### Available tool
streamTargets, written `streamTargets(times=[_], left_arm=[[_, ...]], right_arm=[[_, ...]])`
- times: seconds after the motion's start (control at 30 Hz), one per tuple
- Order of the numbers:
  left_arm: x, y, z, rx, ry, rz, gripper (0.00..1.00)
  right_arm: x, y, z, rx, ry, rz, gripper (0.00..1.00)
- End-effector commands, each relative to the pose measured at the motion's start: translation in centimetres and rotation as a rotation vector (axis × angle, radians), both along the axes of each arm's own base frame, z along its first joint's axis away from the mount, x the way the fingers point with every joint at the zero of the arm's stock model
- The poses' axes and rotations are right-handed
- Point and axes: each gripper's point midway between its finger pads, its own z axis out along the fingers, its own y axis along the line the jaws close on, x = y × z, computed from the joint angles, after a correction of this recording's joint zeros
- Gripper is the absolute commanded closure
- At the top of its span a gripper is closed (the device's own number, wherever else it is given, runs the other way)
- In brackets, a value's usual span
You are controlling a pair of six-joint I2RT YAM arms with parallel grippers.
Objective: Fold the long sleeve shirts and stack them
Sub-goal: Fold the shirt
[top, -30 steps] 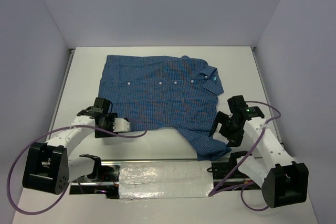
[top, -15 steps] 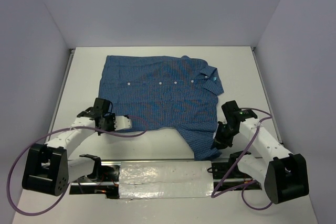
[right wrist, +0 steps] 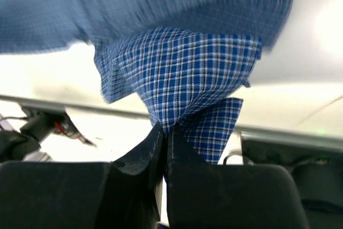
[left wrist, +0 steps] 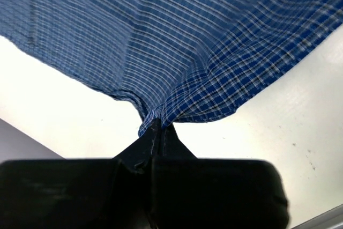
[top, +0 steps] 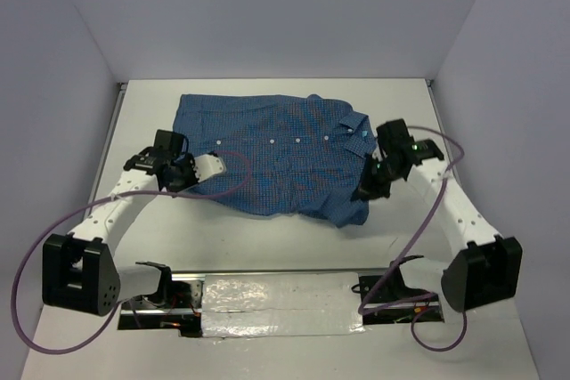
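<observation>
Soft, even light from above makes the top view bright, with faint shadows on the white table (top: 267,238). The left wrist view is sharp; in the right wrist view the shirt (right wrist: 182,73) blurs toward the top, background washed out

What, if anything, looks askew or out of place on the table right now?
Nothing damaged or spilled. Only the shirt lies uneven: its near edge is puckered where the left gripper and right gripper pinch it.
</observation>
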Motion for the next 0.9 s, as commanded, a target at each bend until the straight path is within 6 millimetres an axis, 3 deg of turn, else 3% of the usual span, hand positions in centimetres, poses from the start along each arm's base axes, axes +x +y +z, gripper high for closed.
streamTargets(times=[0.0,0.07,0.1,0.13,0.17,0.2,0.27,0.33,0.37,0.4,0.57,0.7,0.87], left_arm=[[2.1,-0.2,1.9,-0.039,-0.02,0.072,1.0],[3.8,0.1,2.7,-0.047,-0.037,0.112,1.0],[4.5,0.1,2.6,-0.05,-0.034,0.126,1.0],[5.1,0.4,2.9,-0.059,-0.041,0.159,1.0],[6.4,0.8,3.9,-0.071,-0.067,0.19,1.0],[7.1,1.0,3.5,-0.076,-0.055,0.214,1.0],[8.9,1.7,3.8,-0.101,-0.071,0.278,1.0],[10.5,2.0,4.5,-0.118,-0.106,0.316,1.0],[11.0,2.2,4.4,-0.123,-0.109,0.333,1.0],[11.5,2.2,3.8,-0.127,-0.099,0.342,1.0],[14.1,2.8,3.4,-0.142,-0.114,0.411,1.0],[15.1,3.1,1.5,-0.134,-0.071,0.436,1.0],[16.2,3.8,0.7,-0.143,-0.054,0.478,1.0]], right_arm=[[6.3,-0.2,4.3,-0.074,-0.177,0.064,1.0],[9.5,-0.4,4.4,-0.13,-0.2,0.104,1.0],[12.2,-0.3,6.8,-0.142,-0.285,0.105,1.0],[13.8,-0.6,7.3,-0.177,-0.315,0.118,1.0],[15.6,-0.4,6.4,-0.195,-0.294,0.128,1.0],[17.8,-0.2,8.6,-0.2,-0.362,0.123,1.0],[21.3,-0.1,9.4,-0.23,-0.396,0.131,1.0],[23.2,0.0,9.6,-0.249,-0.411,0.147,1.0],[24.2,0.2,8.4,-0.255,-0.387,0.156,1.0],[25.4,0.4,9.8,-0.253,-0.429,0.153,1.0],[29.0,1.1,9.8,-0.251,-0.467,0.161,1.0],[29.8,1.5,9.0,-0.249,-0.46,0.161,1.0],[30.7,1.8,8.1,-0.238,-0.462,0.133,1.0]])
